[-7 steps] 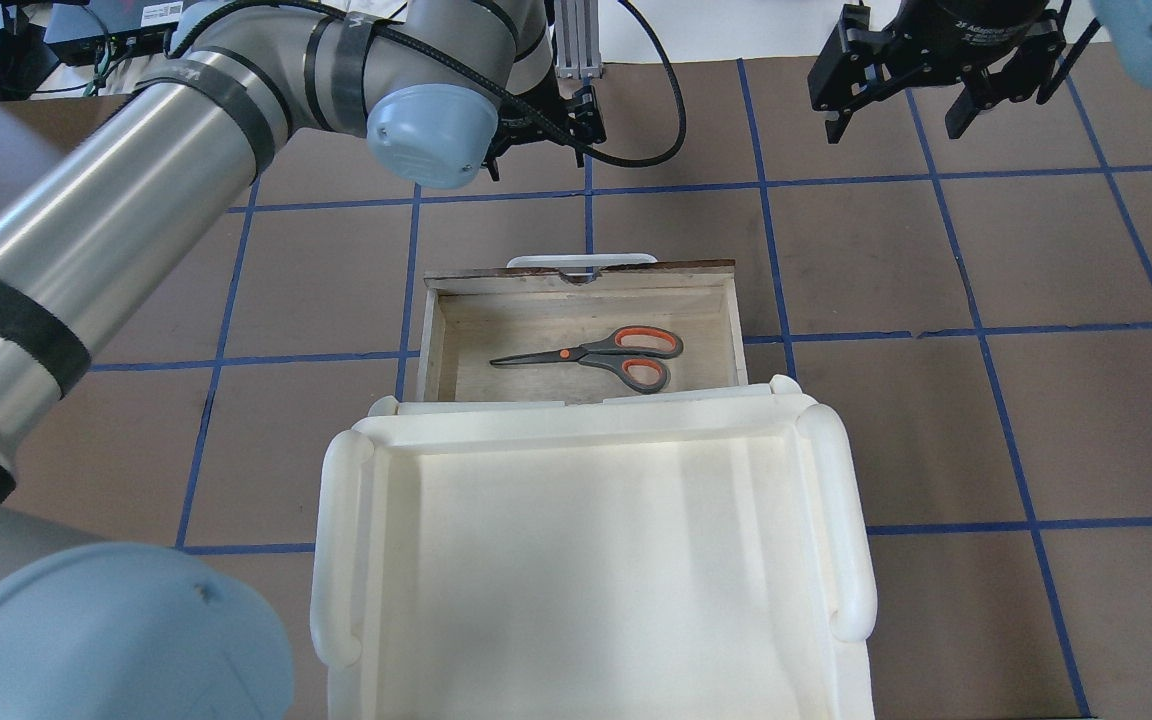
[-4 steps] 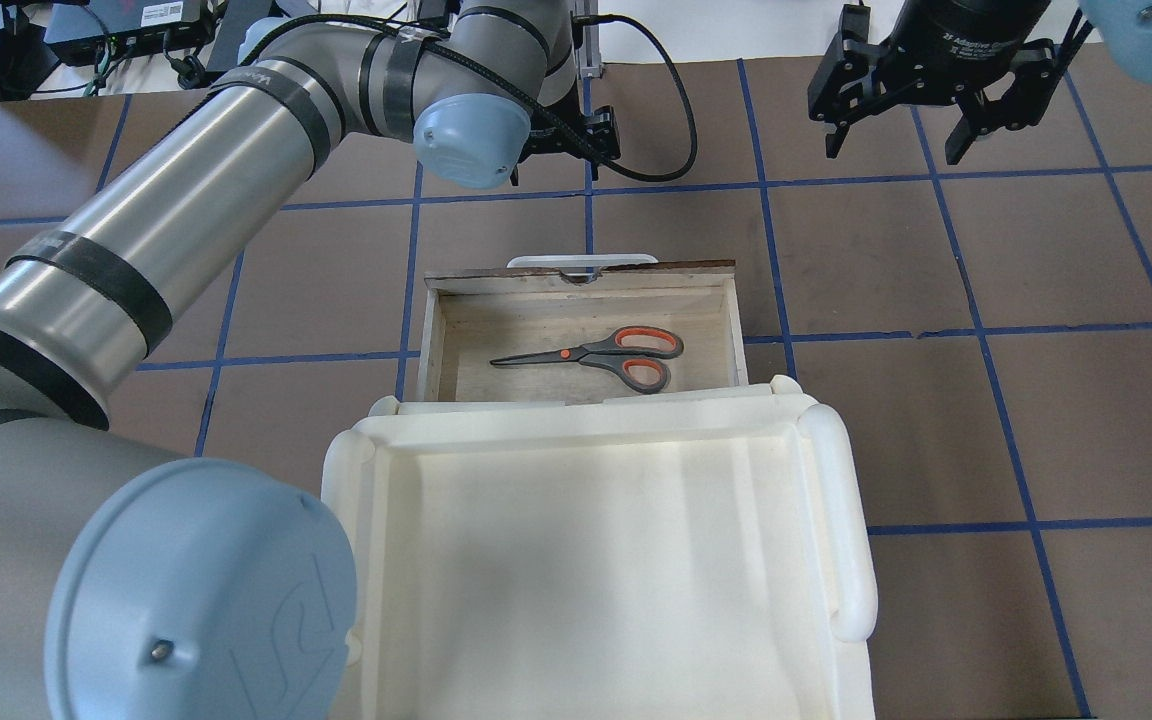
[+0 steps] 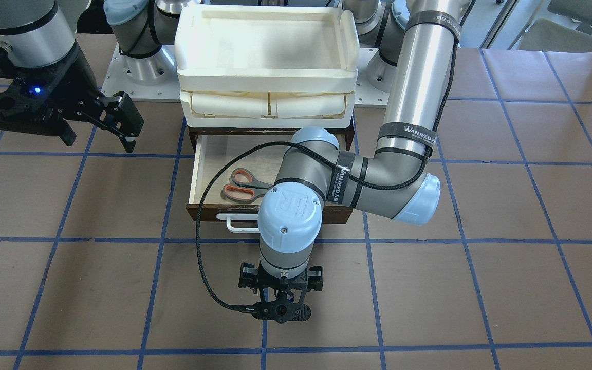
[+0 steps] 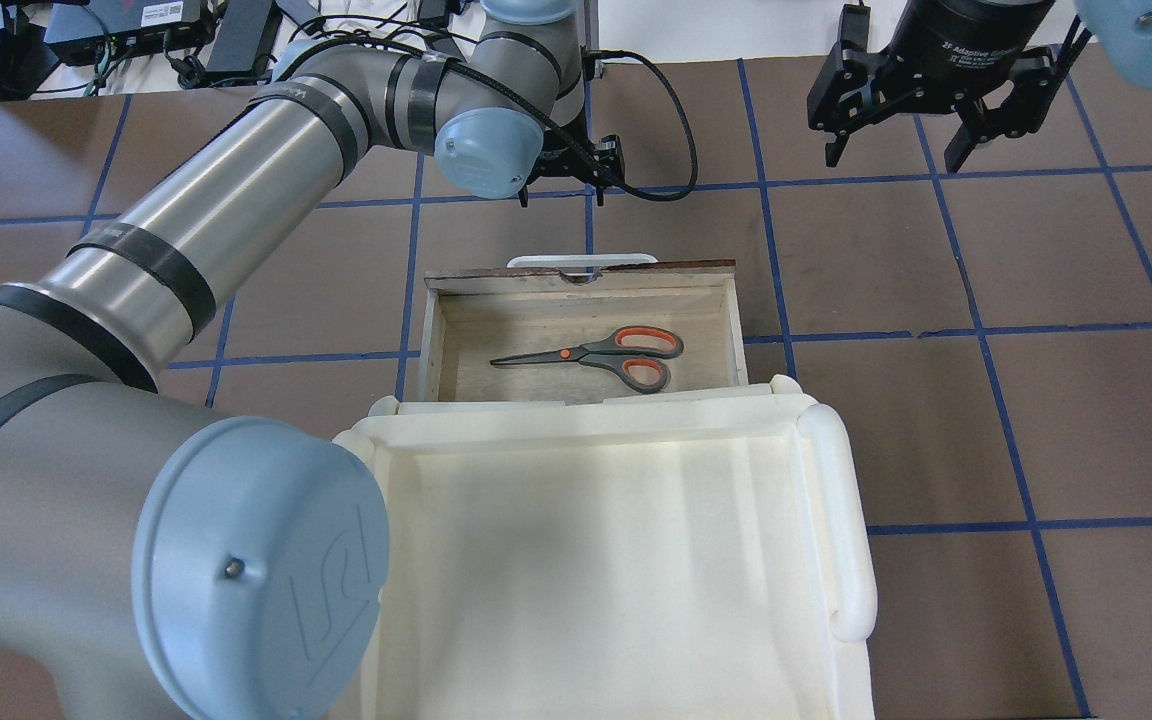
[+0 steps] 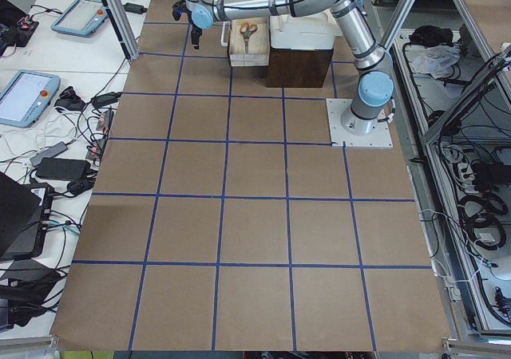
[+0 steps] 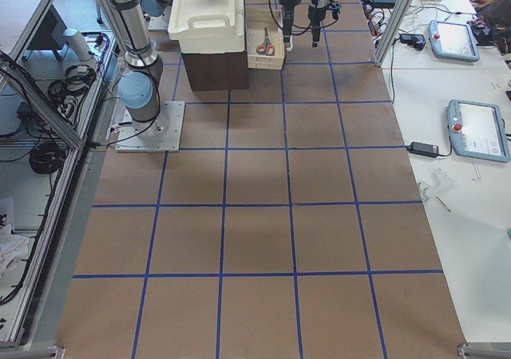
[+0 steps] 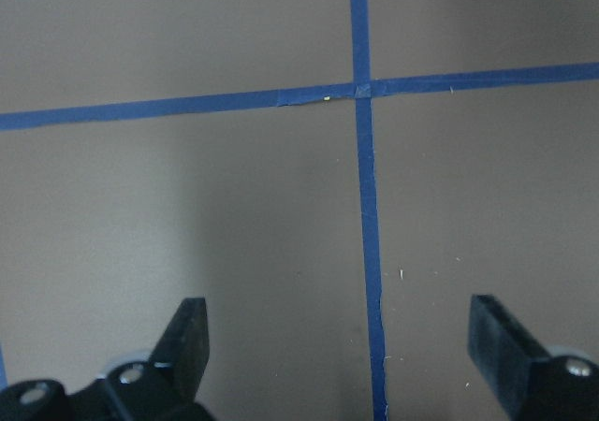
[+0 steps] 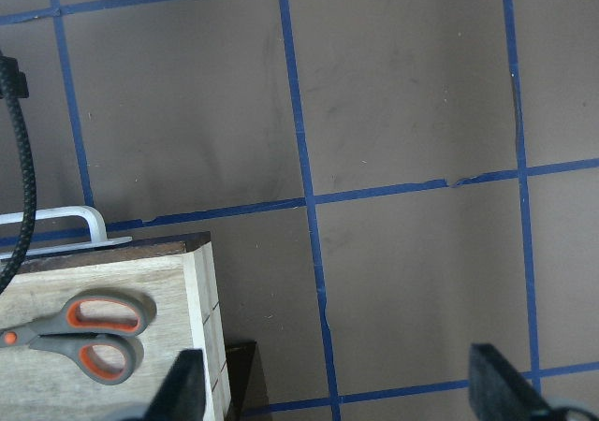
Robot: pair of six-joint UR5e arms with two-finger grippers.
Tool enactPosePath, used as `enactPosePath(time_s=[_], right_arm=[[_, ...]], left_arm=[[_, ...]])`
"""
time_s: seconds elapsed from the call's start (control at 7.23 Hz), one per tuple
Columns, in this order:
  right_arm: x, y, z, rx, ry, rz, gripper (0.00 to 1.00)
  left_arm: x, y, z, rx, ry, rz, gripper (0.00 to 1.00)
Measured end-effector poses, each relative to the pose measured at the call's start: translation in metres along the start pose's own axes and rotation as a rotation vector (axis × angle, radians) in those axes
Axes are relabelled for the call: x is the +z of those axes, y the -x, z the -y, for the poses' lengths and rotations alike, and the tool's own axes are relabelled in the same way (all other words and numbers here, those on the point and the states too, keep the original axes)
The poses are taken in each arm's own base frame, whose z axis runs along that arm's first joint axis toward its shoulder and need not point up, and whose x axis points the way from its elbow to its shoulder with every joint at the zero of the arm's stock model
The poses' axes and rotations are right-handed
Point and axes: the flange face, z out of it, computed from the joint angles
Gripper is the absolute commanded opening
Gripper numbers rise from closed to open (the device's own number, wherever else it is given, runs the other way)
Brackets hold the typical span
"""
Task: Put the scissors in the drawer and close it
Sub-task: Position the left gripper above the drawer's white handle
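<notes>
The scissors (image 4: 596, 355), with grey and red-orange loops, lie flat inside the open wooden drawer (image 4: 456, 283), blades pointing to the overhead view's left. They also show in the front view (image 3: 242, 186) and the right wrist view (image 8: 80, 332). The drawer's white handle (image 3: 232, 220) faces away from the robot. My left gripper (image 4: 561, 190) is open and empty, pointing down over bare table just beyond the handle; its fingers (image 7: 187, 332) straddle a tape line. My right gripper (image 4: 894, 152) is open and empty, high above the table, off to the drawer's right and beyond it.
A cream plastic tray unit (image 4: 836, 520) sits on the cabinet above the drawer. The left wrist's black cable (image 3: 199, 246) loops over the drawer's front. The brown table carries a blue tape grid (image 4: 766, 240). Tablets (image 6: 475, 128) lie on side benches.
My left arm has swung its elbow in, and its gripper has moved a little nearer the drawer's handle. The right gripper, scissors and drawer have hardly moved.
</notes>
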Motion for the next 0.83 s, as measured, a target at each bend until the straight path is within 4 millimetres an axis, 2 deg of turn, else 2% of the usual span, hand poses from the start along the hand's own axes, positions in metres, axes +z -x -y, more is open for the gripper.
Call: enactPosePath(time_s=[0.28,0.83], right_arm=[[0.0,0.001,-0.002,-0.004,0.003,0.001,1.0],[0.003,0.002,-0.004,-0.003,0.013,0.006,1.0]], left_arm=[[0.023,0.001,-0.012,-0.06,0.13,0.024,1.0],[0.048,-0.012,-0.03,-0.145,0.271,0.017,1.0]])
